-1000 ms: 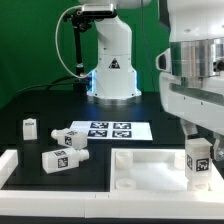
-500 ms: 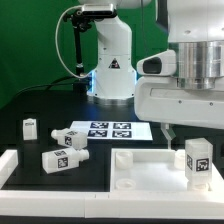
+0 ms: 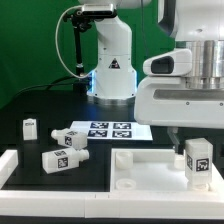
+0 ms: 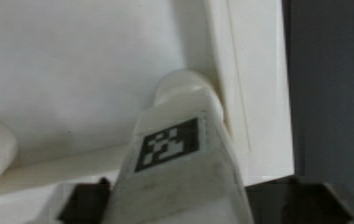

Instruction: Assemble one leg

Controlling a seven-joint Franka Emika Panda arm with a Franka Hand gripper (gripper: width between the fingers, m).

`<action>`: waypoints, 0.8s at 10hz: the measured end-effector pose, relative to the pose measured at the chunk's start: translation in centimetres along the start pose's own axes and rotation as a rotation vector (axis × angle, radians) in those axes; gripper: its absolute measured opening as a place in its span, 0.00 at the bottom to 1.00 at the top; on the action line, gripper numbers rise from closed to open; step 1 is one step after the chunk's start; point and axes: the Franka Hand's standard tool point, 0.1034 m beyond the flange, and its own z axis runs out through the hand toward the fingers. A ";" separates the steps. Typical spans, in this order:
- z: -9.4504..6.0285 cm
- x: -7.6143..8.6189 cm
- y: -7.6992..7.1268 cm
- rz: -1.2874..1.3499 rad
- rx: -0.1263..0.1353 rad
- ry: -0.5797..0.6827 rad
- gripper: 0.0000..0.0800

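Observation:
A white leg (image 3: 197, 162) with a black-and-white tag stands upright at the corner of the large flat white panel (image 3: 140, 172) on the exterior view's right. My gripper (image 3: 188, 142) hangs just above it, with the fingers straddling its top. In the wrist view the leg (image 4: 177, 150) runs up between the two dark fingers (image 4: 85, 200), which stand apart on either side of it over the panel (image 4: 67, 60). The jaws look open. Three more legs lie on the table, all on their sides (image 3: 70, 138) (image 3: 57, 158).
The marker board (image 3: 108, 130) lies flat behind the panel. A white raised rim (image 3: 10, 165) runs along the exterior view's left front. The arm's white base (image 3: 110, 65) stands at the back with a cable beside it.
The arm has turned the hand in place. The leg has stayed standing on the panel, now showing below the hand.

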 end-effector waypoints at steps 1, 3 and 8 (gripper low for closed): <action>0.0 0.0 0.0 0.089 0.001 -0.001 0.42; 0.0 0.0 0.1 0.228 0.001 0.000 0.36; -0.1 -0.3 0.1 1.116 0.018 -0.061 0.36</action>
